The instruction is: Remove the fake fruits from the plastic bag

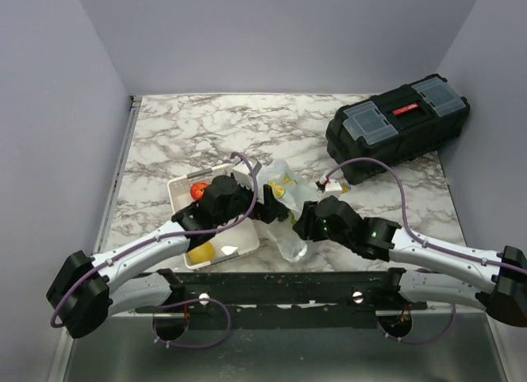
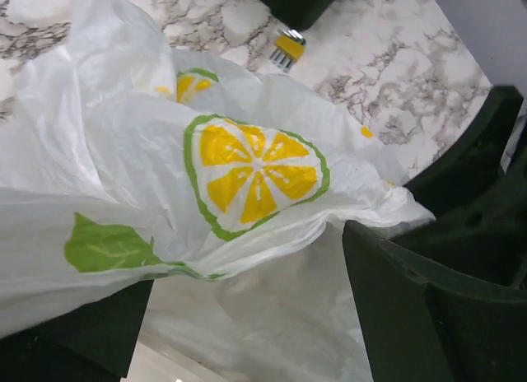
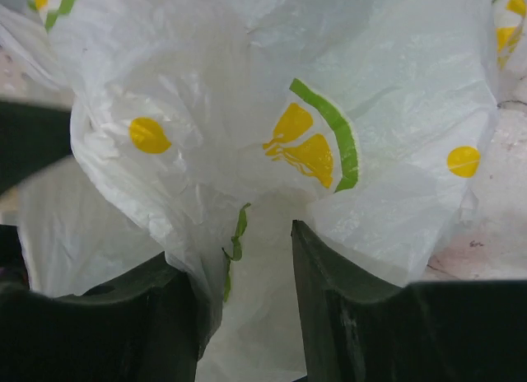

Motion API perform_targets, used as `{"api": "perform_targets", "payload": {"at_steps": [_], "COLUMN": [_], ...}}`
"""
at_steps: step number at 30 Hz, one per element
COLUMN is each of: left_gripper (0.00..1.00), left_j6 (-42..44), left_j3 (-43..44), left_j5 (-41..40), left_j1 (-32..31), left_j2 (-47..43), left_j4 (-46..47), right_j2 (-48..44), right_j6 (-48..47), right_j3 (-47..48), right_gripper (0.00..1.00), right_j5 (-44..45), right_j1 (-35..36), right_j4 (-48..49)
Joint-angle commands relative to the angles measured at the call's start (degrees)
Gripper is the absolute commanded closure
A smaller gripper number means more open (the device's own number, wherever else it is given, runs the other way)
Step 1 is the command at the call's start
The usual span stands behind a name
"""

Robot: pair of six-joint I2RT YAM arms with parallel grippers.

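The plastic bag (image 1: 284, 202) is white and crinkly with yellow lemon prints, and lies crumpled at the table's middle. It fills the left wrist view (image 2: 247, 151) and the right wrist view (image 3: 272, 94). My left gripper (image 1: 265, 207) is at the bag's left side. Its jaws (image 2: 247, 316) stand wide apart with loose bag film between them. My right gripper (image 1: 301, 223) is at the bag's near right side. Its jaws (image 3: 244, 267) stand partly apart around a fold of the bag. No fake fruit shows through the plastic.
A white tray (image 1: 183, 187) stands left of the bag, holding a red apple (image 1: 198, 189) and a yellow fruit (image 1: 200, 252). A black toolbox (image 1: 399, 127) sits at the back right. A small yellow-and-white object (image 1: 332, 184) lies in front of it, and it also shows in the left wrist view (image 2: 286, 49).
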Motion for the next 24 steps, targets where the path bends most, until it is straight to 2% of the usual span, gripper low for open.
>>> {"api": "perform_targets", "payload": {"at_steps": [1, 6, 9, 11, 14, 17, 24], "left_gripper": [0.10, 0.09, 0.09, 0.10, 0.09, 0.09, 0.09], "left_j6": [-1.72, -6.91, -12.42, -13.37, -9.44, -7.67, -0.92], "left_j3": [5.99, 14.11, 20.07, 23.64, 33.96, 38.77, 37.79], "left_j5": [8.74, 18.50, 21.69, 20.46, 18.76, 19.75, 20.80], "left_j1": [7.67, 14.19, 17.84, 19.52, 20.81, 21.45, 21.97], "left_j2": [5.55, 15.10, 22.63, 26.11, 31.12, 31.18, 21.45], "left_j4": [-5.16, -2.33, -0.39, 1.17, -8.69, -12.34, -21.70], "right_j2": [1.83, 9.37, 16.31, 19.81, 22.92, 25.11, 26.61], "right_j6": [0.90, 4.53, 8.10, 9.12, 6.48, -0.76, -11.64], "right_j3": [0.36, 1.90, 1.57, 0.78, 1.70, 2.46, 7.50], "right_gripper": [0.46, 0.25, 0.19, 0.15, 0.09, 0.03, 0.00], "right_j5": [-3.02, 4.40, 8.71, 11.03, 13.92, 14.55, 17.77], "right_j1": [0.51, 1.02, 1.07, 1.06, 1.07, 1.01, -0.29], "right_j4": [-6.18, -11.46, -8.22, -3.93, 1.13, 8.46, 12.11]}}
